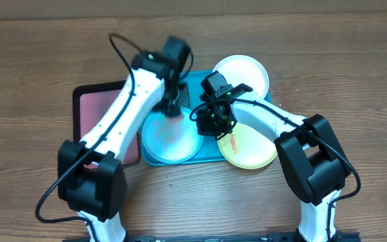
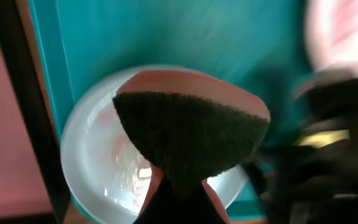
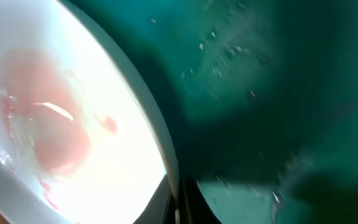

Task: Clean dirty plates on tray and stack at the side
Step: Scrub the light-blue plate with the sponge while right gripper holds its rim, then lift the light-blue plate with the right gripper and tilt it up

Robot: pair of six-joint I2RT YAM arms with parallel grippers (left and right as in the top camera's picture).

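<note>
On the table [image 1: 32, 54], just left of the big blue-green tray [image 1: 195, 82], we see a pink tray [image 1: 99, 114] with a black rim. The two trays sit side by side.

Over the left part of the blue-green tray, the left gripper [image 1: 172, 107] is closed on a sponge [image 2: 191, 134]. The sponge is pink with a dark rough side. It hangs right above the light blue plate [image 1: 170, 142]. That plate lies flat in the tray, near its left and front edges, and has pale red smears on it.

Near the middle of the tray is the right gripper [image 1: 213, 121]. It is squeezed tight, right at the blue plate's rim. We cannot tell if it pinches the rim.

At the tray's right edge lies the yellow plate [image 1: 254, 151], with a red streak on it. At the tray's far right corner lies the white plate [image 1: 247, 70].
</note>
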